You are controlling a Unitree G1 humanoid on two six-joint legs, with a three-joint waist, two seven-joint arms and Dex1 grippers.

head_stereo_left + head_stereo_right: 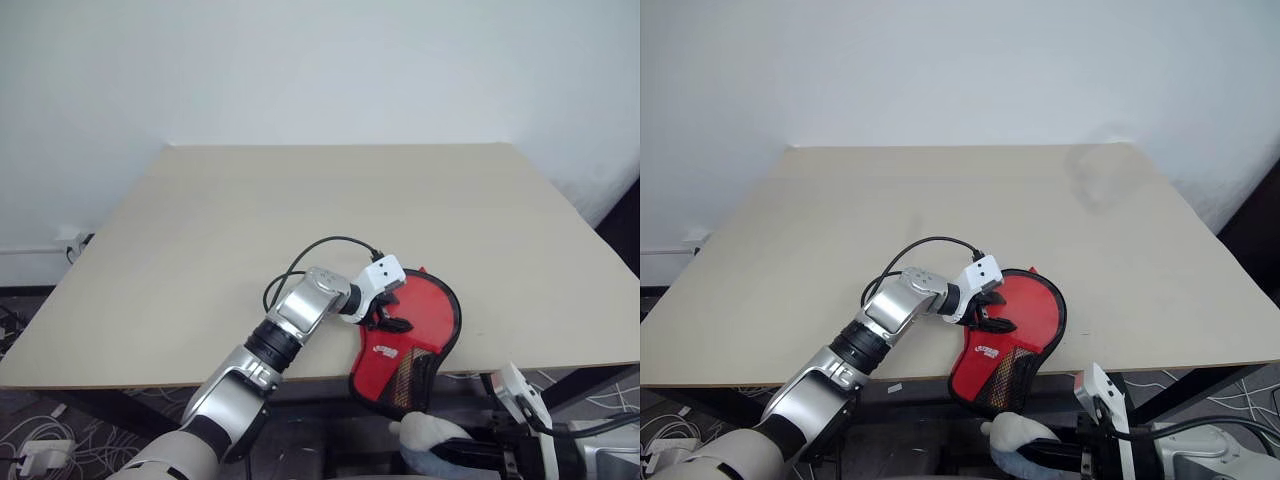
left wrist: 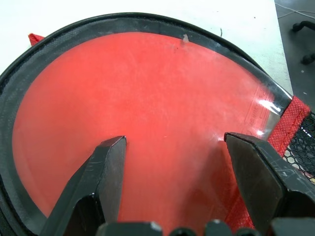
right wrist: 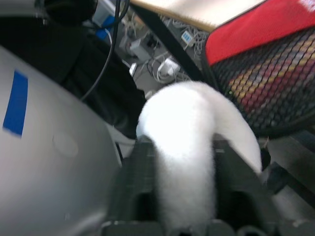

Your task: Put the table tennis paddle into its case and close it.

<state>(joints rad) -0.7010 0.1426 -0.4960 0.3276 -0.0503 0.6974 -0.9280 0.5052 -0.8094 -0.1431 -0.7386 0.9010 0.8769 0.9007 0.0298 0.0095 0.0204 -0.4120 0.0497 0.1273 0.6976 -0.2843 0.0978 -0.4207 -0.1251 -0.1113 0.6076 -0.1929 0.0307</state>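
The case point(image 1: 435, 310) lies at the table's near edge, its narrow end hanging past the edge. The table tennis paddle is inside: its red face point(image 2: 147, 88) shows through the clear half, and its handle point(image 1: 408, 375) shows through black mesh. My left gripper point(image 1: 390, 318) is open, both fingers point(image 2: 106, 162) resting spread on the clear plastic. Below the table edge, my right gripper point(image 3: 182, 142) has a white fluffy piece point(image 3: 187, 132) filling the gap between its fingers. This piece point(image 1: 430, 435) hangs just under the case's narrow end.
The beige table point(image 1: 300, 200) stretches wide behind and to the left of the case. Cables and plugs lie on the floor under the near edge point(image 3: 167, 66). A white wall stands behind the table.
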